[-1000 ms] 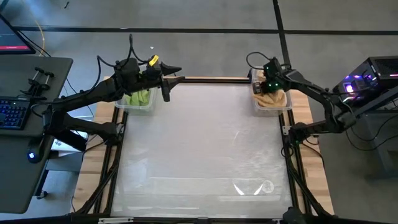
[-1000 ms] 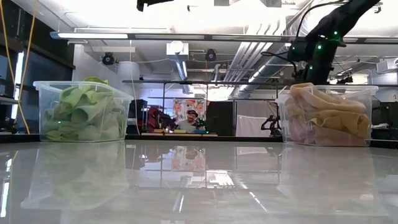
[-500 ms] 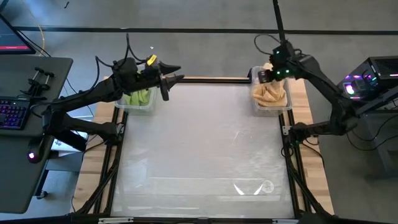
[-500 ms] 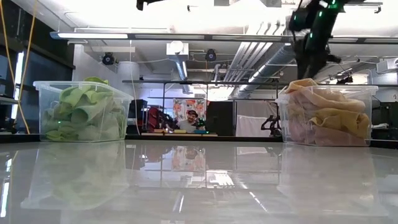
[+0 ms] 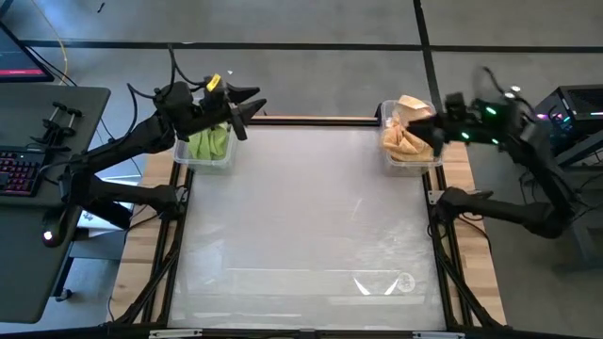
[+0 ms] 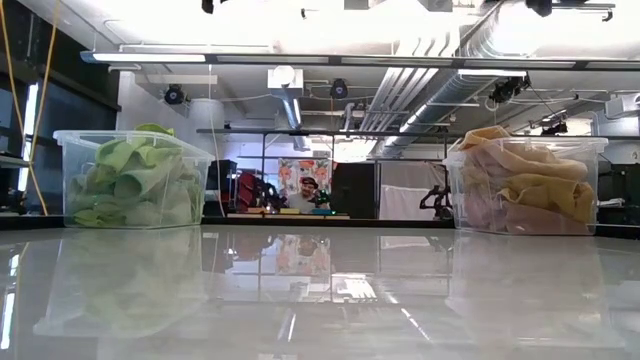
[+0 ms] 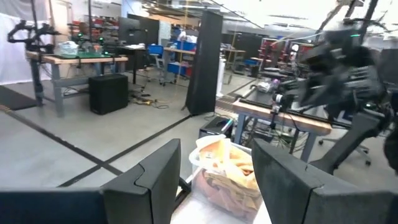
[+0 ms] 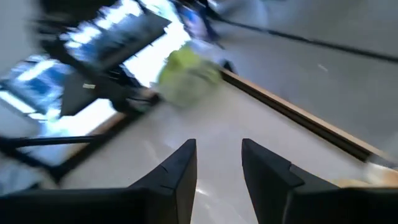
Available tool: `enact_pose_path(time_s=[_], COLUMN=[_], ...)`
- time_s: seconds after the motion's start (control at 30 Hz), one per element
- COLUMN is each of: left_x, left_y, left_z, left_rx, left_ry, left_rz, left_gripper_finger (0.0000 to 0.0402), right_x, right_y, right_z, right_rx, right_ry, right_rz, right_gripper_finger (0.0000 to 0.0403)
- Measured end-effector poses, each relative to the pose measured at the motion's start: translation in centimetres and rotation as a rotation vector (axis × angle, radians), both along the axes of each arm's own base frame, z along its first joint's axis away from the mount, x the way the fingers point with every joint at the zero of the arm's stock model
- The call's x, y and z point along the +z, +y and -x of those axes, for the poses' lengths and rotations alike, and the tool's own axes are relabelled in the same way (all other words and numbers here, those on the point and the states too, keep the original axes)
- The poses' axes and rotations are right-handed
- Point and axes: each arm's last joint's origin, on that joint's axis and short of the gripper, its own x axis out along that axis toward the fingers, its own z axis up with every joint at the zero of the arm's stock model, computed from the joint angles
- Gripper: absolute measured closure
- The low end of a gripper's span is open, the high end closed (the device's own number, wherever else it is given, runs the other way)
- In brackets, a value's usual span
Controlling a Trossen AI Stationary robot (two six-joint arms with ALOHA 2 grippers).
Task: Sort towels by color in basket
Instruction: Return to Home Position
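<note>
Two clear baskets stand at the table's far corners. The left basket (image 5: 209, 144) (image 6: 125, 180) holds lime and sage green towels. The right basket (image 5: 408, 141) (image 6: 525, 185) (image 7: 227, 173) holds orange-tan, yellow and pink-brown towels heaped above its rim. My left gripper (image 5: 247, 106) (image 7: 214, 149) hangs open and empty in the air beside the left basket's right side. My right gripper (image 5: 421, 126) (image 8: 217, 148) is open and empty, raised above the right basket's right side and pointing toward the table's left. The green towels (image 8: 186, 73) show blurred in the right wrist view.
The glossy white table top (image 5: 301, 217) stretches between the baskets toward the near edge, framed by black rails. A desk with a keyboard (image 5: 24, 174) stands off the left side, and equipment with purple lights (image 5: 556, 118) off the right.
My right gripper has risen out of the right basket and swung back toward the table's right, leaving the low view; the towels stay heaped in the basket. My left gripper has drawn a little toward the far left.
</note>
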Motion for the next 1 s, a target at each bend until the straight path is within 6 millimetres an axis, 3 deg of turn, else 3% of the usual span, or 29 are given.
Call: enact_pose_path(time_s=[0.07,0.17,0.4,0.53,0.73,1.0], left_x=[0.0,0.0,0.0,-0.3,-0.6,-0.6], left_y=[0.1,0.1,0.1,0.1,0.1,0.1], left_z=[0.1,0.0,0.0,0.1,0.1,0.1], left_rx=[0.015,0.02,0.022,0.021,0.022,0.022], left_ry=[0.0,0.001,-0.007,-0.004,-0.01,-0.044], left_rz=[0.001,0.001,0.021,0.079,0.149,0.212], left_gripper_finger=[0.0216,0.0216,0.0216,0.0216,0.0216,0.0216], right_x=[0.3,-0.9,-6.6,-9.9,-14.5,-20.3], right_y=[1.6,3.4,5.3,6.1,6.6,6.4], right_z=[0.9,1.8,1.3,1.0,1.3,0.9], right_rx=[0.058,0.154,0.438,0.533,0.542,0.412], right_ry=[-0.069,-0.187,-0.514,-0.594,-0.603,-0.583], right_rz=[0.018,0.002,-0.009,-0.017,0.035,0.087], right_gripper_finger=[0.0286,0.0291,0.0312,0.0324,0.0343,0.0372])
